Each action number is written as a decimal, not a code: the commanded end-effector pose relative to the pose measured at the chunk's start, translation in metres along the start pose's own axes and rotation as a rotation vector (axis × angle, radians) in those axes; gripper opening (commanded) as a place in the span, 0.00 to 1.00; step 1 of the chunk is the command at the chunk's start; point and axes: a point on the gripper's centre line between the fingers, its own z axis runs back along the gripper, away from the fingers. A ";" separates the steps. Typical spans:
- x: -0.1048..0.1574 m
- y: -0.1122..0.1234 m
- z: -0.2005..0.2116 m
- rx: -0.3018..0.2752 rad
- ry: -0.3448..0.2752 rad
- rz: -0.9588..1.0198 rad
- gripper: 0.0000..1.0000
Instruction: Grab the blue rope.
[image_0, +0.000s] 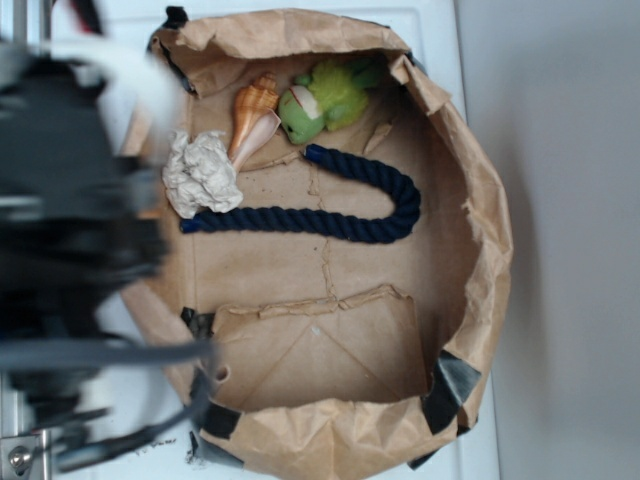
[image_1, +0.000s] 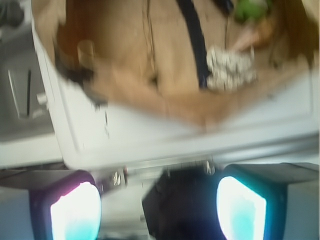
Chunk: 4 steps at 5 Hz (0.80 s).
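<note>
The blue rope (image_0: 330, 205) is thick, dark navy and twisted. It lies in a J shape on the floor of a brown paper tray (image_0: 480, 230), from beside a crumpled paper ball (image_0: 200, 175) to a bend at the right. In the wrist view a stretch of it (image_1: 195, 40) shows near the top, blurred. My gripper (image_1: 157, 210) is open and empty, its two glowing pads (image_1: 75, 212) wide apart, outside the tray over the white surface. In the exterior view only the blurred black arm (image_0: 60, 200) shows at the left.
An orange seashell (image_0: 255, 118) and a green plush toy (image_0: 325, 98) lie at the tray's far end, close to the rope's upper end. The tray's crumpled paper walls rise all round. A folded paper flap (image_0: 320, 345) covers the near floor. A grey cable (image_0: 110, 352) runs from the arm.
</note>
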 end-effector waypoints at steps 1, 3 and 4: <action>0.057 0.013 0.004 -0.007 -0.156 -0.163 1.00; 0.078 0.015 -0.034 -0.001 -0.218 -0.339 1.00; 0.078 0.015 -0.034 -0.001 -0.218 -0.339 1.00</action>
